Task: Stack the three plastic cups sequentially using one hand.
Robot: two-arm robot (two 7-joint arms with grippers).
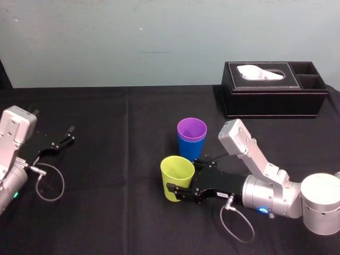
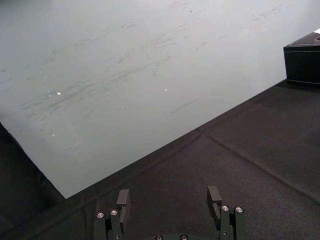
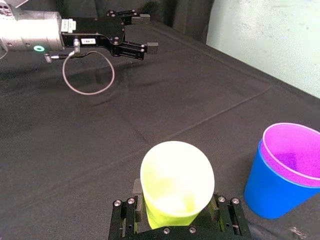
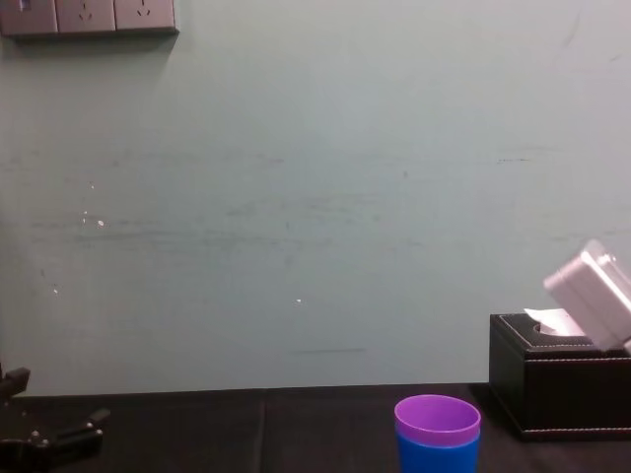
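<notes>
A purple cup (image 1: 192, 129) sits nested in a blue cup (image 1: 190, 147) at the table's middle. The same purple cup (image 4: 437, 416) and blue cup (image 4: 437, 453) show in the chest view. Just in front and to the left of them is the yellow-green cup (image 1: 177, 175), with my right gripper (image 1: 183, 175) shut on it, one finger on each side. In the right wrist view the yellow-green cup (image 3: 176, 180) fills the right gripper (image 3: 176, 200), beside the blue cup (image 3: 270, 192) holding the purple cup (image 3: 292, 155). My left gripper (image 1: 61, 139) rests open and empty at the far left.
A black stitched tissue box (image 1: 273, 95) stands at the back right on the black tablecloth (image 1: 117, 212). The left gripper (image 2: 169, 196) faces the pale wall. A grey cable loop (image 1: 50, 183) lies by the left arm.
</notes>
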